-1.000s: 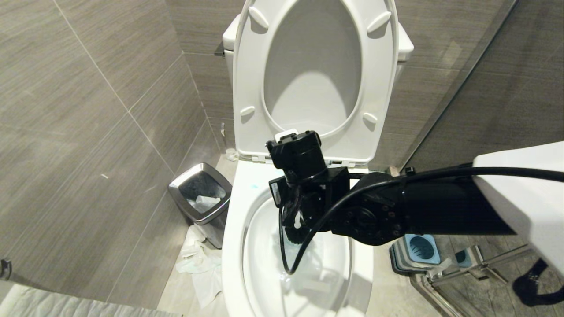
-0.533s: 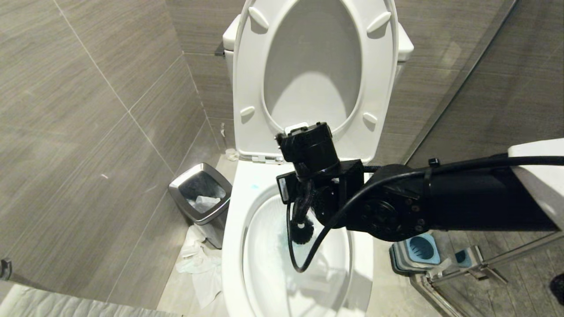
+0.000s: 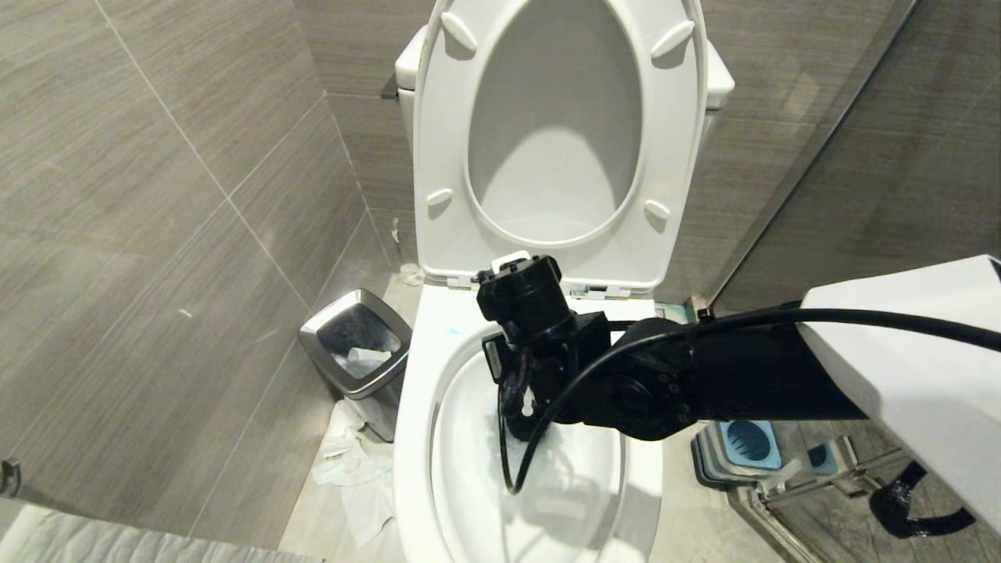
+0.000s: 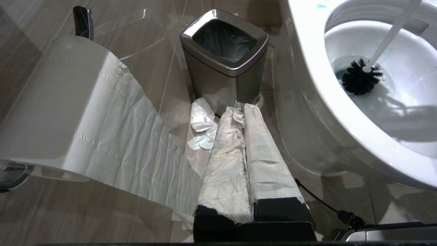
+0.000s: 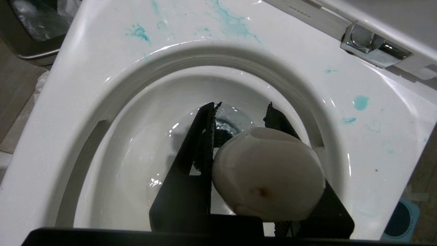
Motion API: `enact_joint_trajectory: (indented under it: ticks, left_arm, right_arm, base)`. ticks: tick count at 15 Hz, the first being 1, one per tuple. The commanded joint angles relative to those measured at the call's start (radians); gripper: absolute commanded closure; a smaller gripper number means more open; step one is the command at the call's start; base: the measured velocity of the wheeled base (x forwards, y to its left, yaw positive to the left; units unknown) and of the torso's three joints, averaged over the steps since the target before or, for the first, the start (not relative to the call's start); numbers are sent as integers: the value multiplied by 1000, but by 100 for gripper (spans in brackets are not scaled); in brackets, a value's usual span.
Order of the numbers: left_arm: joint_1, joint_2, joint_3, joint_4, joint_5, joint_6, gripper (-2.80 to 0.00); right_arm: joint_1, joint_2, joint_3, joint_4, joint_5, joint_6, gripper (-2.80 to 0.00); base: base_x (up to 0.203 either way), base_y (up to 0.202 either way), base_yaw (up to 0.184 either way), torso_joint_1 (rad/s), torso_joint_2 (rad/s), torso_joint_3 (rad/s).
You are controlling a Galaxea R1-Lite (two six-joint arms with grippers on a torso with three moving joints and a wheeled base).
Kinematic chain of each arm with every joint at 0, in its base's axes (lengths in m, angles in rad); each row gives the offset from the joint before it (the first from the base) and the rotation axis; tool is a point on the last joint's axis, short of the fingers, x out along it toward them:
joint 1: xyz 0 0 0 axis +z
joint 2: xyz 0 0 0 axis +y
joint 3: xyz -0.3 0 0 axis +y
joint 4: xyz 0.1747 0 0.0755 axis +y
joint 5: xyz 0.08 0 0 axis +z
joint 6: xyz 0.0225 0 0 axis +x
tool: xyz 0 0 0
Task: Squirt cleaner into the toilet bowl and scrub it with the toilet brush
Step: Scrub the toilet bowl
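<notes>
The white toilet bowl (image 3: 413, 438) stands open, its seat and lid (image 3: 438, 156) raised. Pale turquoise cleaner (image 5: 235, 24) smears the back rim, and the water is faintly blue. My right arm (image 3: 704, 383) reaches over the bowl from the right. My right gripper (image 5: 242, 107) points down into the basin, shut on the toilet brush; the handle's rounded white end (image 5: 268, 174) fills the gap between the jaws. The black bristle head (image 4: 358, 78) sits in the water on its slim white handle (image 4: 392, 34). My left gripper (image 4: 240, 106) hangs shut and empty, its fingers wrapped in white paper, low beside the toilet.
A chrome-rimmed steel bin (image 3: 356, 348) stands left of the toilet, with crumpled tissue (image 3: 352, 469) on the floor before it. The blue-and-grey brush holder (image 3: 743, 446) sits on the right by a glass door frame (image 3: 821, 485). A toilet paper roll (image 4: 68, 119) hangs by my left arm.
My right arm swung up toward the back right of the bowl, then came back down and left. The brush head swept with it and now sits lower in the water.
</notes>
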Motion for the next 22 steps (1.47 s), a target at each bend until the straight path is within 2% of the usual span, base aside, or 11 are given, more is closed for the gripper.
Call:
enact_joint_trajectory:
  ticks: [1, 6, 9, 15, 22]
  left_arm:
    - [0, 0, 2, 0, 0, 0, 0]
    - [0, 0, 2, 0, 0, 0, 0]
    - [0, 0, 2, 0, 0, 0, 0]
    - [0, 0, 2, 0, 0, 0, 0]
    - [0, 0, 2, 0, 0, 0, 0]
  right_arm:
    - [0, -81, 36, 0, -3, -1, 0]
    - [-2, -282, 291, 0, 3, 0, 0]
    - [34, -293, 344, -6, 5, 17, 0]
    - [193, -228, 323, -6, 2, 68, 0]
    - [184, -68, 80, -5, -9, 64, 0]
  base:
    - [0, 0, 0, 0, 0, 0]
    - [0, 0, 0, 0, 0, 0]
    - [0, 0, 0, 0, 0, 0]
    - [0, 0, 0, 0, 0, 0]
    - [0, 0, 0, 0, 0, 0]
